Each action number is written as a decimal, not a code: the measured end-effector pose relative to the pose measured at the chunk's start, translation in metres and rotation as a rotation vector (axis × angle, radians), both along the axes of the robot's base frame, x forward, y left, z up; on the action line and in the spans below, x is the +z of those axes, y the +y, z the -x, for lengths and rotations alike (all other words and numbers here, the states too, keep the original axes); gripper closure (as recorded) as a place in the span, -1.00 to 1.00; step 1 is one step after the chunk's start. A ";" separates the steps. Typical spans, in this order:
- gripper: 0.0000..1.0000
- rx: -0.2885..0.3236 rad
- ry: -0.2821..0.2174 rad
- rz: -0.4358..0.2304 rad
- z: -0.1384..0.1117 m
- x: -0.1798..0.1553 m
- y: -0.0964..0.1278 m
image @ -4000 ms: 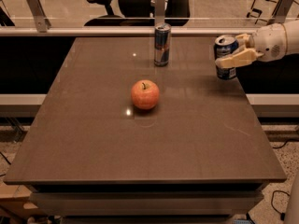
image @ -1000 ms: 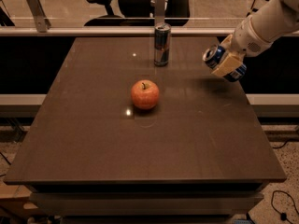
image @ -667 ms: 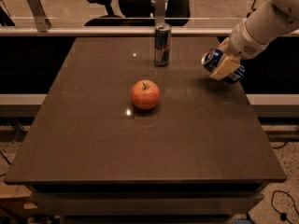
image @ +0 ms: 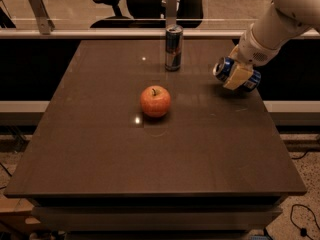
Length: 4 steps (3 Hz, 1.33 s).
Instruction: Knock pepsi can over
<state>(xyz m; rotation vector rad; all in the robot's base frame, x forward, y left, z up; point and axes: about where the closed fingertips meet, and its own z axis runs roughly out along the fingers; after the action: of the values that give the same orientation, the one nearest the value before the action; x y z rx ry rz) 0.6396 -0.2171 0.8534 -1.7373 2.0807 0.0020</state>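
Tipped from upright four seconds earlier, the pepsi can [image: 223,68] leaned almost onto its side by the table's [image: 200,144] right edge near the far corner, long axis running left-right, clasped by the gripper [image: 236,76] reaching from the right.

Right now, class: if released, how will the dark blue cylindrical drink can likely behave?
Tilted almost sideways in the gripper near the brown table's far right edge, the dark blue drink can would probably fall flat. Being round-walled, it may then roll, possibly off that close edge.
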 end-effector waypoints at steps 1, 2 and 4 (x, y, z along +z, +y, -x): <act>1.00 0.007 0.002 0.058 0.002 -0.005 0.000; 1.00 0.013 -0.014 0.147 0.002 -0.011 0.000; 1.00 0.027 -0.040 0.306 0.002 -0.023 -0.004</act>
<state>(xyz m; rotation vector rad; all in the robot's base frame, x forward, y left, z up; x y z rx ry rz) 0.6375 -0.2214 0.8304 -1.9204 2.1152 -0.3577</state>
